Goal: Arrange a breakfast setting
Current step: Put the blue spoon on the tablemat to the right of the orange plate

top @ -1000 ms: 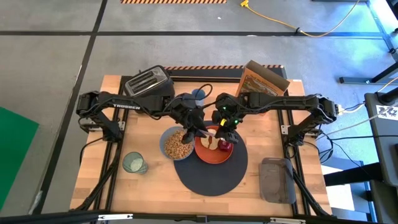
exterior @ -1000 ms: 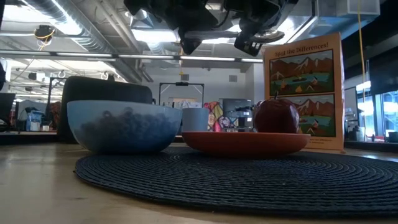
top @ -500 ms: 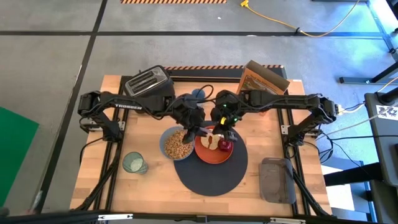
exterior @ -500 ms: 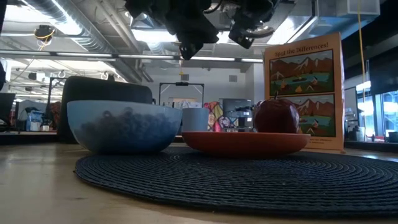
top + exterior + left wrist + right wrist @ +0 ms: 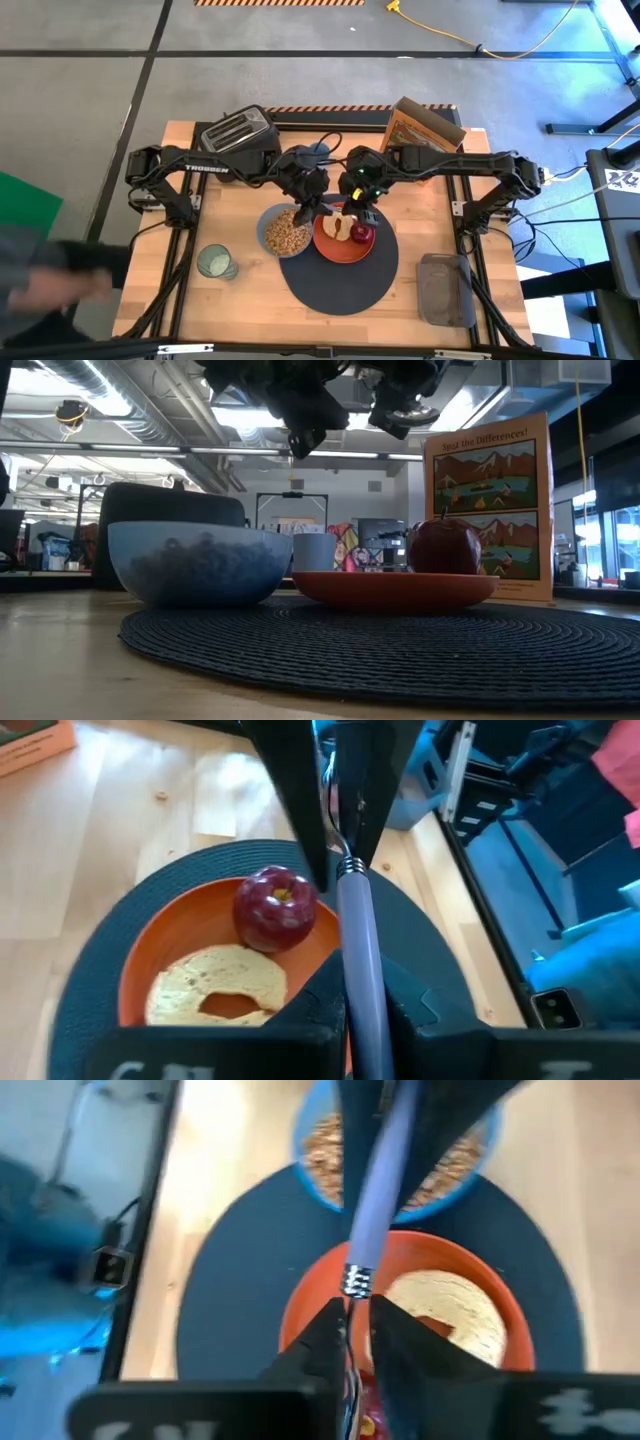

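A spoon with a lavender handle (image 5: 358,950) and a metal neck (image 5: 357,1280) hangs in the air between my two grippers, above the orange plate (image 5: 335,250). My left gripper (image 5: 308,198) is shut on it and my right gripper (image 5: 357,197) is opening to let it go. The plate holds a red apple (image 5: 362,234) and a toast slice (image 5: 340,228), and stands on the dark round mat (image 5: 335,280). The blue bowl (image 5: 284,232) with cereal stands on the mat's left edge. The green cup (image 5: 215,262) stands on the table at the near left. My left gripper pinches the spoon's lavender handle (image 5: 362,1020) between its two fingers, which lie along the handle. The spoon is lifted clear above the plate. My right gripper is opening around the spoon's metal part (image 5: 350,1308) just past the handle's collar, between its two fingers, which lie along it.
A black toaster (image 5: 238,130) and an orange cereal box (image 5: 425,128) stand at the far edge, a mug (image 5: 318,152) between them. A grey tray (image 5: 445,290) lies at the near right. A blurred person (image 5: 50,285) shows off the table's near left.
Both grippers have stayed about in place, with the spoon held between them. A blurred person has come into view at the near left, off the table.
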Motion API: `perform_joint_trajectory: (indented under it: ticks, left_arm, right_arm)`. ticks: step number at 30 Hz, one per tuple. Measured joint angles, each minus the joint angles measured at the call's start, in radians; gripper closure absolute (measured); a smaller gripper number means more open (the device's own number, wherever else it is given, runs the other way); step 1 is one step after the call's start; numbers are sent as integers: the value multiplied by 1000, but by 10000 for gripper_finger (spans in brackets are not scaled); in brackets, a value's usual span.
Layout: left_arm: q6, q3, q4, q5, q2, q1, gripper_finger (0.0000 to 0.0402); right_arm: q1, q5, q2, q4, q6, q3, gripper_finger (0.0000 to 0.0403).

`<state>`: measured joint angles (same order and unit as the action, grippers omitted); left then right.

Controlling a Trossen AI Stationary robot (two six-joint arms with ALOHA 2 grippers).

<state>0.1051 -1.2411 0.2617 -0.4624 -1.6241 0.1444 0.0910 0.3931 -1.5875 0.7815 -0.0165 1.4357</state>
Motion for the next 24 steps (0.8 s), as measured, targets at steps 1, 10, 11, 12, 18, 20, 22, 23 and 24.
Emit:
perform_joint_trajectory:
  ticks: [1,10,11,12,18,20,22,23,24]
  left_arm:
    - [0,0,2,6,0,2,387]
    - [-2,-1,-9,168,32,20,388]
    - [1,-1,-3,191,39,26,389]
    - [1,-1,-7,211,44,30,389]
    - [7,-1,-21,326,110,47,389]
    - [-8,1,-14,349,122,48,389]
    - [-8,-1,-12,369,138,47,389]
    - [-9,0,7,373,145,47,389]
    - [-10,1,5,384,149,46,389]
  right_arm:
    - [0,-26,2,1,-9,0,354]
    - [46,-273,96,-5,-175,-2,230]
    - [56,-291,114,-20,-197,-2,219]
    - [63,-312,135,-30,-225,-2,210]
    - [83,-470,236,-155,-359,-12,180]
    - [80,-508,253,-197,-394,-20,178]
    - [80,-542,271,-224,-425,-35,178]
    - [80,-570,285,-245,-441,-45,178]
    - [80,-588,299,-266,-454,-60,178]
